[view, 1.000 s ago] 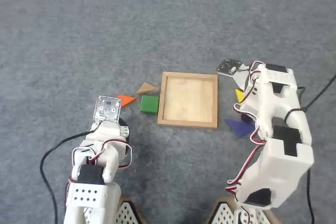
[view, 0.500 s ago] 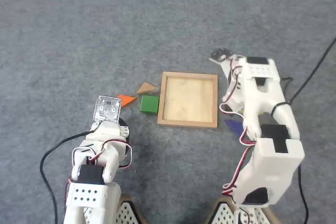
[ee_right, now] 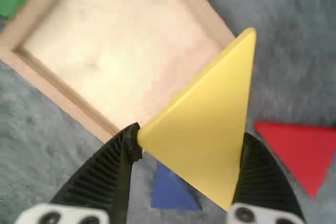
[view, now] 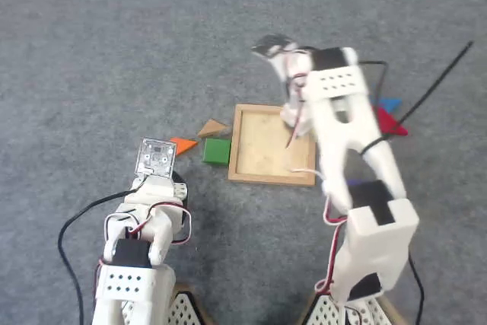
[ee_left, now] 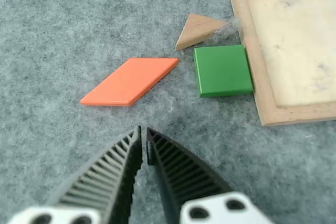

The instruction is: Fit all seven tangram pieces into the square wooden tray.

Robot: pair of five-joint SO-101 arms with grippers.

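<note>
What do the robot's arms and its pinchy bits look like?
The left arm and right arm are chunky white plastic blocks with black motors between them. Thin red, white and black wires loop along them, and a thicker black cable trails from each. The left tool and right tool have black fingers with ridged sides, on white bases with little round holes.

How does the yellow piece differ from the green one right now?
The yellow piece is a triangle; the green piece is a square. The yellow piece is clamped in the right gripper, lifted near the tray; the green piece lies flat on the grey mat, right beside the tray's outer rim. Neither sits in the tray yet.
</note>
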